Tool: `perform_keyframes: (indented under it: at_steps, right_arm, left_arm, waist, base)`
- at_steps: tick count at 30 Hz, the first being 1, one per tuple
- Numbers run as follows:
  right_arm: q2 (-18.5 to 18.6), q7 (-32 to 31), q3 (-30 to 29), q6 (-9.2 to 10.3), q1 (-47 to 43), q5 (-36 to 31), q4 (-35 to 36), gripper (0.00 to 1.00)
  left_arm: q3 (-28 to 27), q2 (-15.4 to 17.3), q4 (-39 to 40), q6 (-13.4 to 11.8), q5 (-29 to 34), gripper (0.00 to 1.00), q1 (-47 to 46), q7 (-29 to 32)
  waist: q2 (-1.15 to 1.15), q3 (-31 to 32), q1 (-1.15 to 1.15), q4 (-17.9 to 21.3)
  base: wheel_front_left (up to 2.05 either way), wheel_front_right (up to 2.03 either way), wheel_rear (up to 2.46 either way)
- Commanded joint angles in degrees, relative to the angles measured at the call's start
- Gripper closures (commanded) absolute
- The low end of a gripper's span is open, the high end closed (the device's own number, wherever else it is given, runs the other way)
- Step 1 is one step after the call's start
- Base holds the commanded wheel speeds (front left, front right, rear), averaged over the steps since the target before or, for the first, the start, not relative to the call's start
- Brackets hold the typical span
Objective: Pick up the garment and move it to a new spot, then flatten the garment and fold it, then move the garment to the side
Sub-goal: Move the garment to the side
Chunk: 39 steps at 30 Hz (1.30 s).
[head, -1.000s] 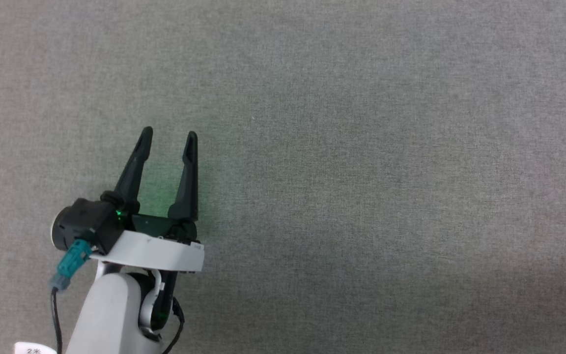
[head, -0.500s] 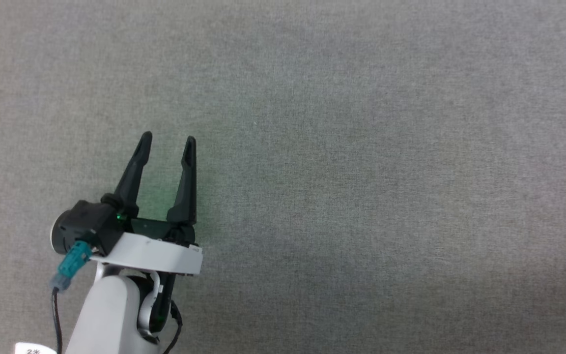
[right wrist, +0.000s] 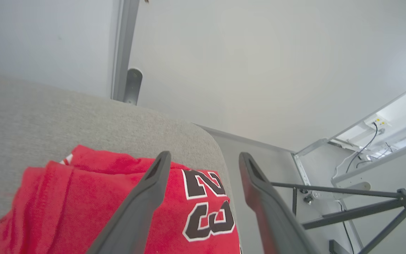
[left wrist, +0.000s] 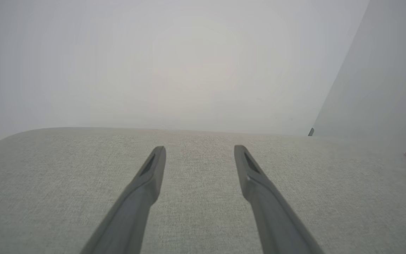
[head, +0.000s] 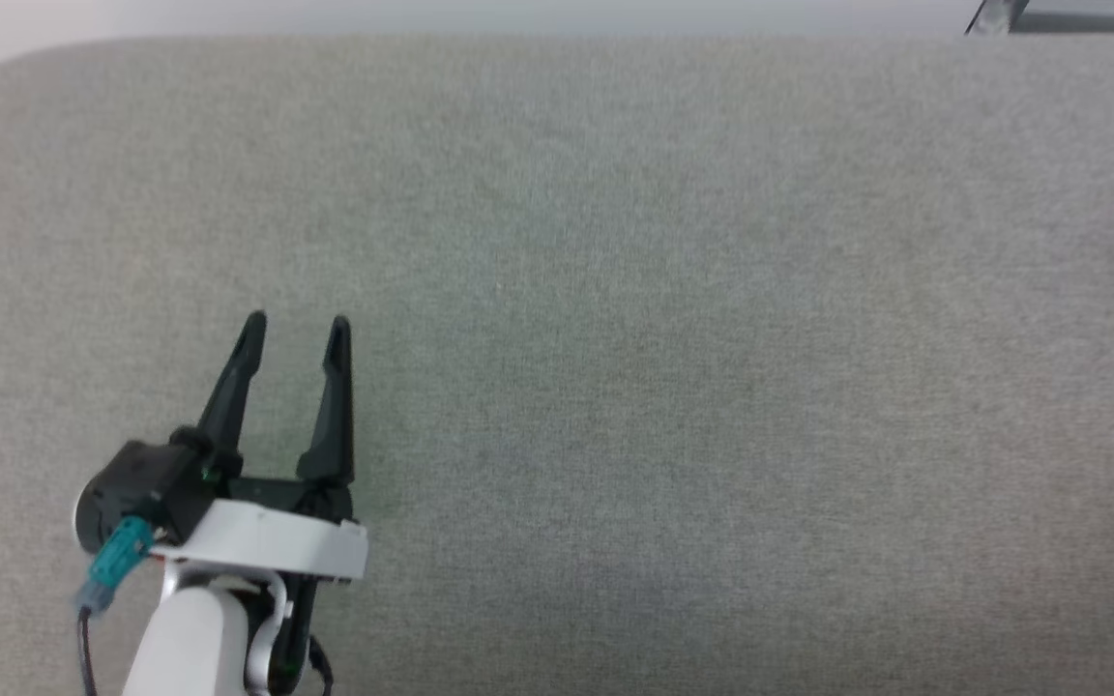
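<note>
Grey soft cloth covers the big table (head: 615, 290), and a pale wall (left wrist: 189, 63) stands behind it. At the near left, the left gripper (head: 298, 324) hangs over a bare part of the table. Its two dark fingers are spread wide with nothing between them.

The garment (right wrist: 83, 197) lies folded by a rounded corner at the table's right side, well apart from the left gripper. It is red, and a black "23" (right wrist: 206, 204) with white edges shows on top. The right gripper (right wrist: 204, 157) is over it, fingers spread apart and pinching nothing. One finger crosses in front of the red cloth, and I cannot tell if it touches.

Behind the table stands a grey post (right wrist: 122, 49). Past the corner, beside the table, stands a dark metal frame (right wrist: 404, 195).
</note>
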<state>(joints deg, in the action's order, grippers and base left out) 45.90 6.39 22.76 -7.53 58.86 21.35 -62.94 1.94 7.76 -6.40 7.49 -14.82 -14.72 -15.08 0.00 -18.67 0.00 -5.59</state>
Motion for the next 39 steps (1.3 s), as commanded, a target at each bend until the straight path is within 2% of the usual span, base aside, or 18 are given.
perform_keyframes:
  at_steps: [1,5,9,14,22,29,39]
  right_arm:
    - [-0.9,1.1,0.1,0.09,-1.1,0.5,0.2,0.00]
    - [-3.5,6.7,-1.2,0.09,-3.4,2.0,0.9,0.00]
    - [-5.9,8.6,-2.2,0.09,-7.2,2.8,4.2,0.00]
    - [-9.0,8.8,-6.8,0.09,-14.8,2.7,15.1,0.00]
    - [-17.3,8.8,-15.5,0.09,-30.3,-2.1,30.0,0.00]
    - [-23.7,8.8,-19.7,0.08,-39.0,-5.4,38.1,0.00]
    - [-28.7,8.8,-21.6,0.09,-45.4,-7.0,44.1,0.00]
  left_arm:
    - [-0.3,0.2,0.0,0.0,-0.3,0.00,0.9,-0.1]
    - [-1.4,0.2,0.0,0.0,0.0,0.00,2.9,-0.1]
    - [-2.4,0.0,0.0,0.0,0.0,0.00,4.9,0.0]
    - [-3.4,0.4,-0.1,0.0,-0.7,0.00,7.2,0.0]
    - [-4.7,0.9,-0.8,0.0,-1.8,0.00,10.2,0.0]
    - [-5.4,2.1,-2.3,0.0,-2.4,0.00,11.2,-0.1]
    - [-5.6,3.8,-2.4,0.0,-5.2,0.00,13.3,-0.1]
  waist:
    - [0.00,2.8,0.00,0.7]
    - [0.00,5.8,0.00,0.7]
    - [0.00,8.8,0.00,0.7]
    - [0.00,11.3,0.00,1.1]
    - [0.00,14.1,0.00,2.0]
    - [0.00,15.5,0.00,2.6]
    - [0.00,16.5,0.00,3.9]
  base:
    - [0.00,0.00,0.00]
    - [0.00,0.00,0.00]
    - [0.00,0.00,0.00]
    - [0.00,0.00,0.00]
    - [0.00,0.00,0.00]
    - [0.00,0.00,0.00]
    - [0.00,0.00,0.00]
